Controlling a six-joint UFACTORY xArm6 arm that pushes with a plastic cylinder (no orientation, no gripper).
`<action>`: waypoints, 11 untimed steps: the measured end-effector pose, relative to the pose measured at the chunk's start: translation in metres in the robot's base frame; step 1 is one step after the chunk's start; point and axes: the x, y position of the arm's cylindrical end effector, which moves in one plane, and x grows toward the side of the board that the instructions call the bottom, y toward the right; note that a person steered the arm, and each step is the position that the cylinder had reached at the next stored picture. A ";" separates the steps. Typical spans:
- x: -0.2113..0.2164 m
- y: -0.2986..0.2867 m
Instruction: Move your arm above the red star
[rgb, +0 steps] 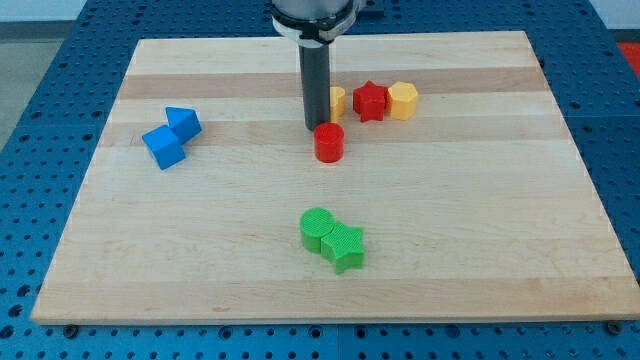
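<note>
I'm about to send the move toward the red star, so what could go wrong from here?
1. My tip sits just behind the red cylinder; a sideways start could nudge it.
2. The red star is packed between a partly hidden yellow block and a yellow hexagon block; going straight may knock them.

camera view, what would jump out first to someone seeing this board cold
The dark rod coming down from the view's top stands out first, with my tip just behind and touching or nearly touching the red cylinder near the board's middle. Right of the rod sits a tight row: a partly hidden yellow block, the red star and a yellow hexagon. Two blue blocks huddle at the view's left, and a green cylinder and green star at the bottom.
</note>
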 end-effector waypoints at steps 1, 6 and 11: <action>-0.001 0.003; -0.010 0.003; -0.023 -0.039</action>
